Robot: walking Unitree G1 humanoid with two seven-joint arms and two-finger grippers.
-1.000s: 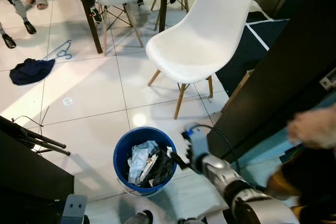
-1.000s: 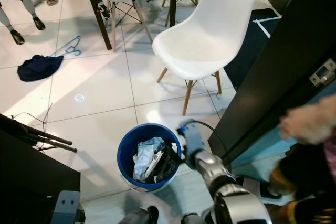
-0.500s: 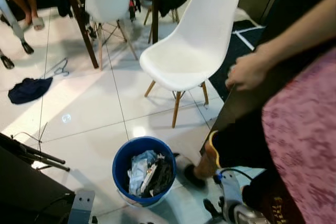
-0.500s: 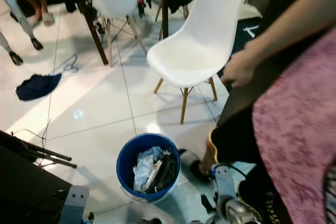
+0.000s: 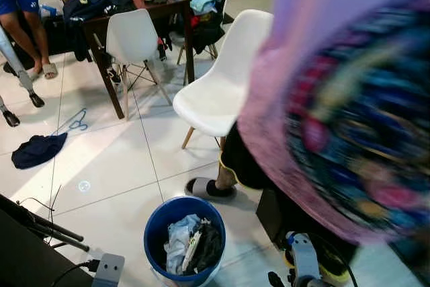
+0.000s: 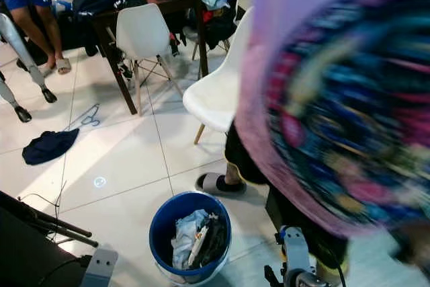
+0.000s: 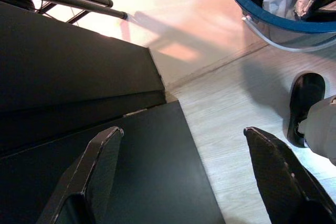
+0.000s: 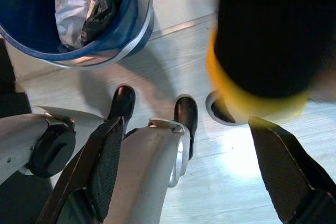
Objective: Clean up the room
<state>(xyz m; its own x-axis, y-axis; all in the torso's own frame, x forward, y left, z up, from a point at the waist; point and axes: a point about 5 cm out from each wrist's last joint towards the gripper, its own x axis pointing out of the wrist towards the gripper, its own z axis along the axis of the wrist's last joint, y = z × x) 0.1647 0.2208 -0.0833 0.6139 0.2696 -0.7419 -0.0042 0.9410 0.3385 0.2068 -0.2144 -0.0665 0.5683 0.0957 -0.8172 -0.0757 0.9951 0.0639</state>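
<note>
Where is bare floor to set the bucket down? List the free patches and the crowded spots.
Free: the tiles between the blue bucket, the dark cloth and the near white chair. A smaller patch lies between the cloth and the table. Crowded: right of the bucket, where a person's slippered foot stands, and under the table among chair legs.

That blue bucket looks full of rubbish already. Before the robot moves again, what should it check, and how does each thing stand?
1. Path ahead free: not ok, a person stands close in front.
2. Blue bucket upright: ok.
3. Rubbish inside the bucket: ok.
4. Left tool open, holding nothing: ok.
5. Right tool open, holding nothing: ok.
6. Floor tidy: not ok, dark cloth and blue hanger lie there.
</note>
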